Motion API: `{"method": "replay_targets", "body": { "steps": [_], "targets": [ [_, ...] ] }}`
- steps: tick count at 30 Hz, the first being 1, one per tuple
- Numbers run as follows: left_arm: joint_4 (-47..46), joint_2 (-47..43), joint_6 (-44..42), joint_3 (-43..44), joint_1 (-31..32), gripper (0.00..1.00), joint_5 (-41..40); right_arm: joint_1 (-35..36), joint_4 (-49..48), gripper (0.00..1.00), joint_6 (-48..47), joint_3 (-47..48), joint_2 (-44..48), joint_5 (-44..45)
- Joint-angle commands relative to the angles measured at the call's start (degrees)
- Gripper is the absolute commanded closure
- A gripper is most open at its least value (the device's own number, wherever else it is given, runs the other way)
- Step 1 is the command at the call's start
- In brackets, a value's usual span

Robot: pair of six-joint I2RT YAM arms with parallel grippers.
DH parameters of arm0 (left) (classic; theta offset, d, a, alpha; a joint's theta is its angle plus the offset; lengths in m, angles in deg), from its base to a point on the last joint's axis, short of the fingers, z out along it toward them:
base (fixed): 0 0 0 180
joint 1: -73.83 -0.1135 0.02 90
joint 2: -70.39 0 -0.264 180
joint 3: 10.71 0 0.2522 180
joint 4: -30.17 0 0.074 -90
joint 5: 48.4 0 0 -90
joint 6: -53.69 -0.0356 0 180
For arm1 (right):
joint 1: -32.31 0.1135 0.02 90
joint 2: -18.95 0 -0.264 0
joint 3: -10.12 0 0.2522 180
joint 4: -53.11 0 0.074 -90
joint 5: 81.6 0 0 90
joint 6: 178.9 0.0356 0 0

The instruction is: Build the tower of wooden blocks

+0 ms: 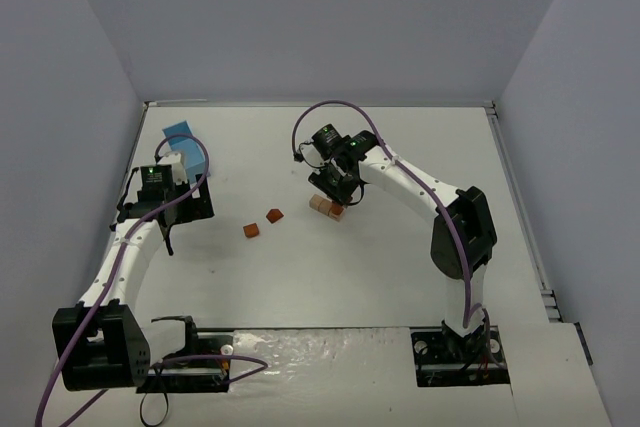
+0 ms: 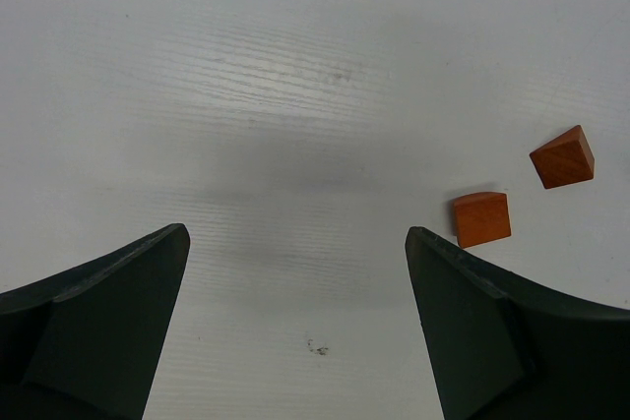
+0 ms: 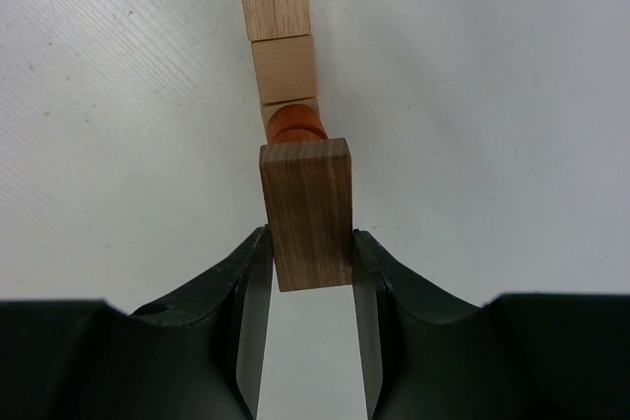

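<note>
Your right gripper (image 3: 311, 239) is clamped on a dark wooden plank (image 3: 307, 194). In the wrist view its far edge overlaps a rounded reddish block (image 3: 293, 123), two tan blocks (image 3: 285, 68) line up beyond that, and bare table (image 3: 512, 95) lies open on both sides. Your left gripper (image 2: 295, 233) stands wide over bare surface, with two loose reddish-brown blocks (image 2: 481, 218) just off its right finger and the light-blue box (image 1: 185, 147) near it by the table's left edge.
</note>
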Motion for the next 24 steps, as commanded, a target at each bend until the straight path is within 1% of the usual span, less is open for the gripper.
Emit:
{"method": "replay_targets", "body": {
  "steps": [1, 24],
  "targets": [
    [-2.7, -0.4, 0.2, 2.0, -0.1, 0.10, 0.9, 0.3, -0.1, 1.00, -0.7, -0.1, 2.3, -0.2],
    [-2.7, -0.5, 0.1, 2.0, -0.2, 0.10, 1.2, 0.4, -0.5, 1.00, -1.0, -0.3, 2.1, -0.2]
  ]
}}
